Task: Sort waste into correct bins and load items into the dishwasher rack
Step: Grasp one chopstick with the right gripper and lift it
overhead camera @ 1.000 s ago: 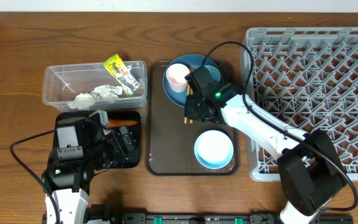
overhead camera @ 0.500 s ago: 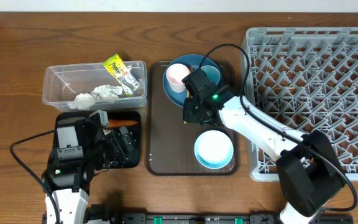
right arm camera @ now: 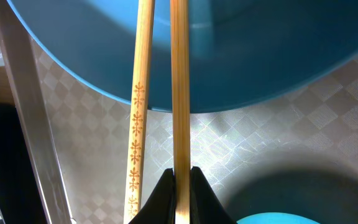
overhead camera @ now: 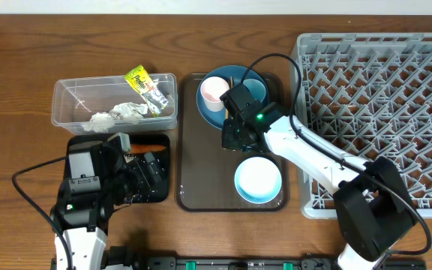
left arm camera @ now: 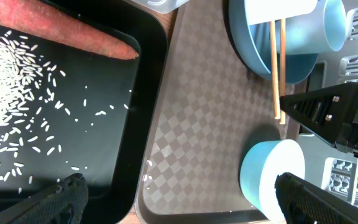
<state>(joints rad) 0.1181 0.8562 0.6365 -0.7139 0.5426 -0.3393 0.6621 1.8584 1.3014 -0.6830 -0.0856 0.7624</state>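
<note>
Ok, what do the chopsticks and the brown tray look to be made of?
Chopsticks: likely wood or bamboo, matte tan, fine grain, one bearing a stamped floral pattern. Tray: probably moulded plastic, dark brown, semi-gloss, its checkered embossing catching light.

The left arm (overhead camera: 81,196) is folded compactly near the front left corner of the table (overhead camera: 13,82), wrist directed toward the table's centre. The left gripper (left arm camera: 182,198) has its jaws spread wide (only the two fingertips (left arm camera: 67,198) show in the wrist view) and holds nothing. The right arm (overhead camera: 313,157) extends diagonally from the front right edge toward the middle. The right gripper (right arm camera: 180,177) is pinched on one wooden chopstick (right arm camera: 179,93).
</note>
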